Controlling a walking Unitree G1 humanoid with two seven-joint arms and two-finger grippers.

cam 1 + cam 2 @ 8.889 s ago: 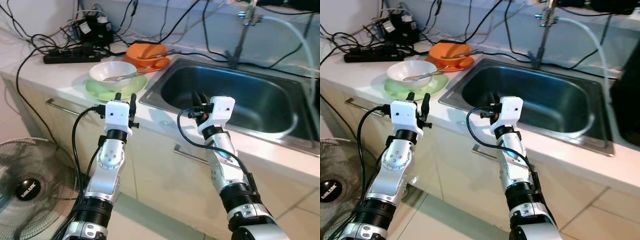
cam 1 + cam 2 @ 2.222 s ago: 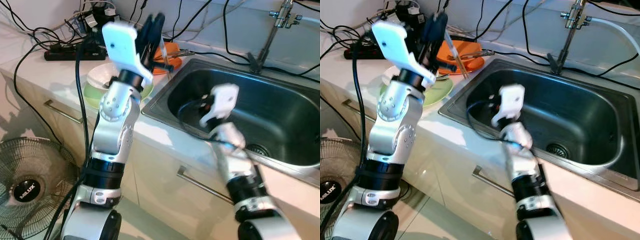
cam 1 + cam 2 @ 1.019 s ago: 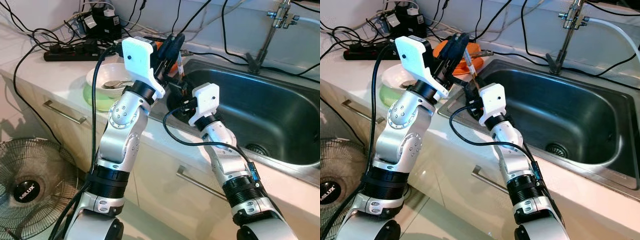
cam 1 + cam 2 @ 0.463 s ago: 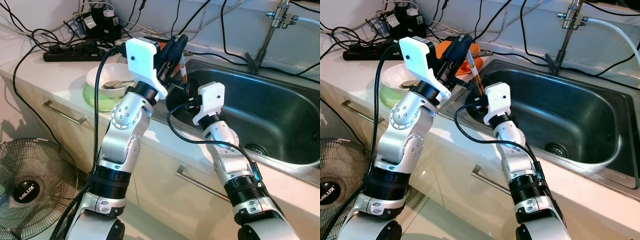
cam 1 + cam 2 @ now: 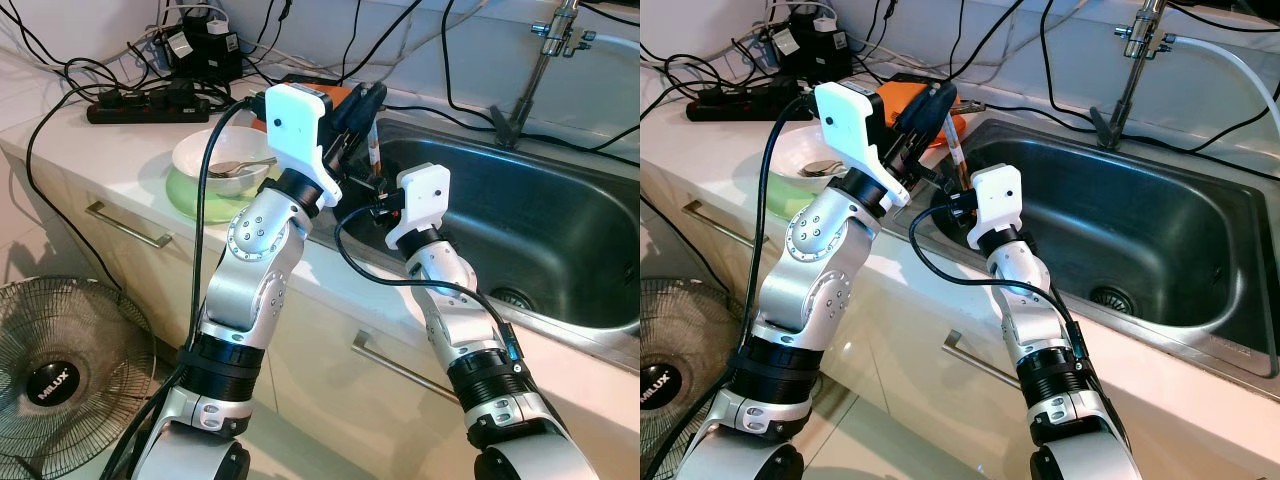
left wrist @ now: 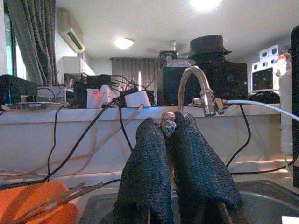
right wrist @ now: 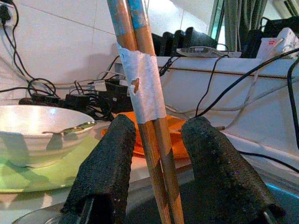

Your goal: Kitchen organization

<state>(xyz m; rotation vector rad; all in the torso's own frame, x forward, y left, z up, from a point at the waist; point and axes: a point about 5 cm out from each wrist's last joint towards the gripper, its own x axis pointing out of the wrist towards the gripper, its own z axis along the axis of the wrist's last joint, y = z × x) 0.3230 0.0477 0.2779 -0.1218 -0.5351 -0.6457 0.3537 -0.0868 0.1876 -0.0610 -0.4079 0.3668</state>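
A pair of wooden chopsticks (image 5: 958, 150), taped together with a white band (image 7: 140, 88), hangs upright over the left rim of the steel sink (image 5: 560, 220). My left gripper (image 5: 365, 102) is shut on their upper end, whose tips poke out between the fingers (image 6: 167, 116). My right gripper (image 7: 161, 126) sits just below at the sink's edge. It is open, and the chopsticks pass between its two fingers (image 7: 105, 158) without clear contact.
A white bowl (image 5: 222, 155) with a spoon rests on a green plate (image 5: 190, 190) on the counter. An orange plate (image 5: 902, 100) with utensils lies behind it. Power strip (image 5: 150, 100) and cables run along the back; faucet (image 5: 545, 40) far right; fan (image 5: 60, 370) on the floor.
My left gripper has risen from in front of the green plate and now holds the chopsticks at the sink's rim. The right gripper rose to meet them, and they now stand between its fingers.
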